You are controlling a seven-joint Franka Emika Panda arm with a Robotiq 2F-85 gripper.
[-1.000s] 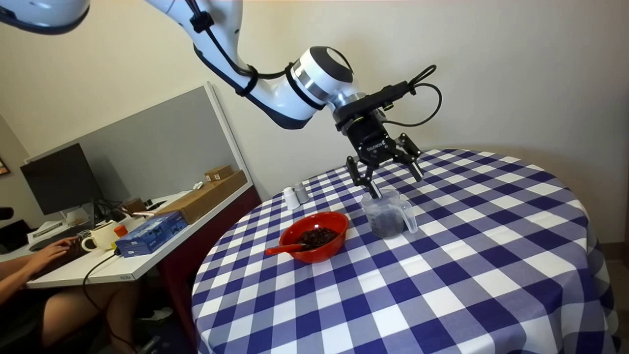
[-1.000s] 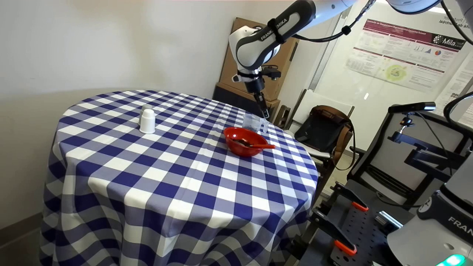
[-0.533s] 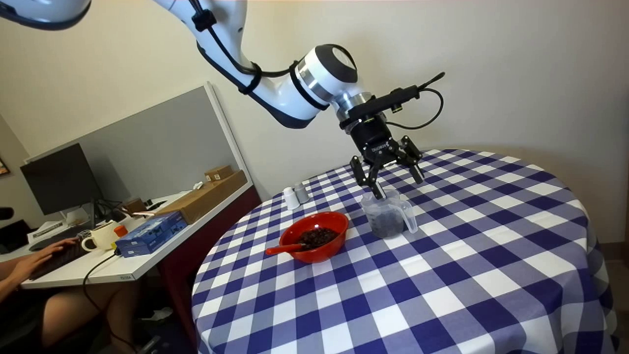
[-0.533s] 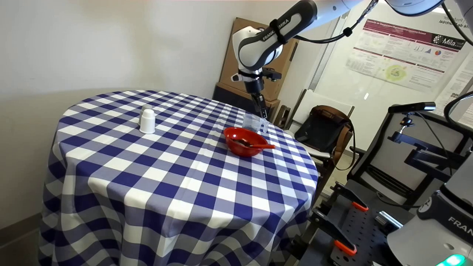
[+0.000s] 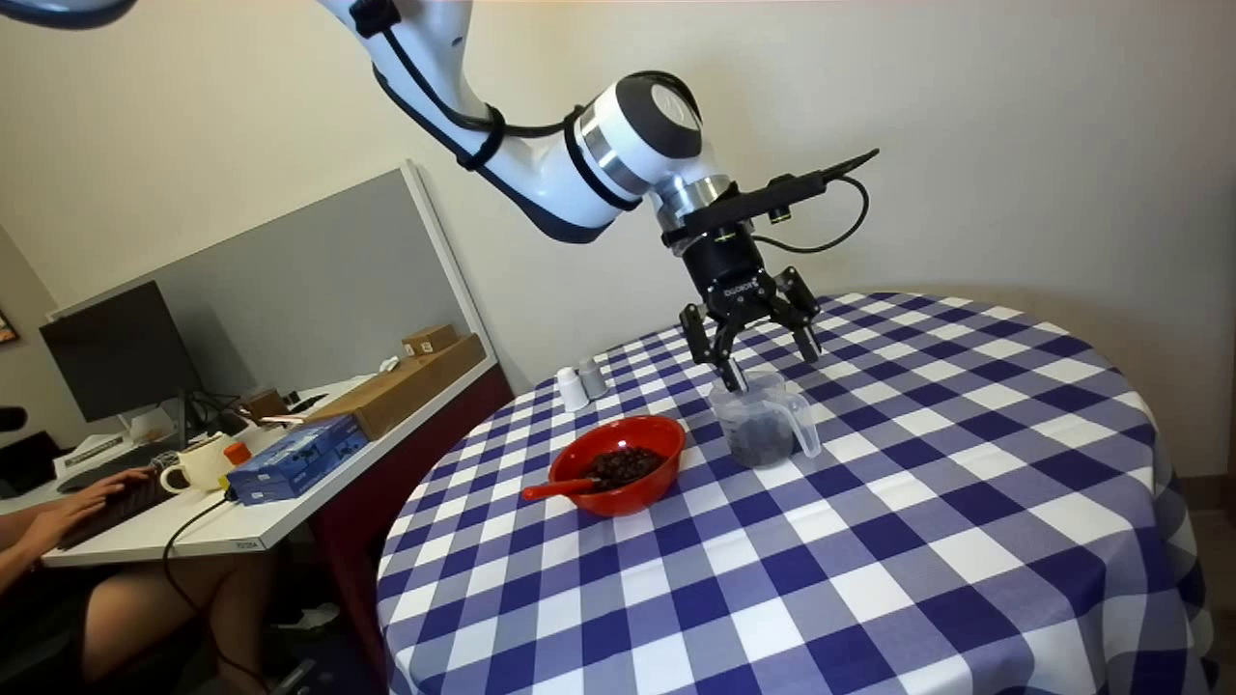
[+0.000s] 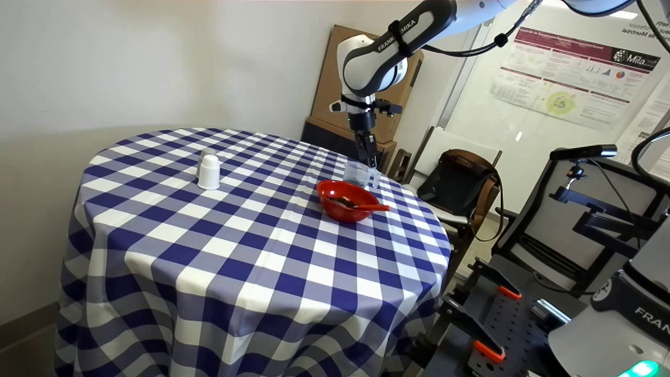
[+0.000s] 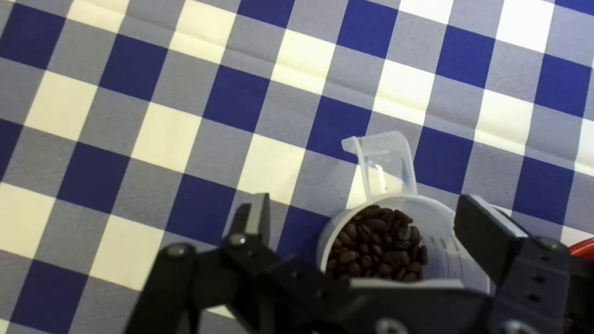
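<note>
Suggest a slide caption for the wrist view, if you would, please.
Open gripper close to a cup of beans on a checked cloth, a red bowl just in frame at right.

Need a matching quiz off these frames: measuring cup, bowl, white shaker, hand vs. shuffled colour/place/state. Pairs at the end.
Things
1. measuring cup
2. bowl
3. white shaker
4. hand

Descriptions
A. upright, beside a grey shaker
B. jaws apart, nothing gripped
C. red, with a red utensil across its rim
D. see-through, with dark beans inside

Pairs: 1-D, 2-C, 3-A, 4-B
</note>
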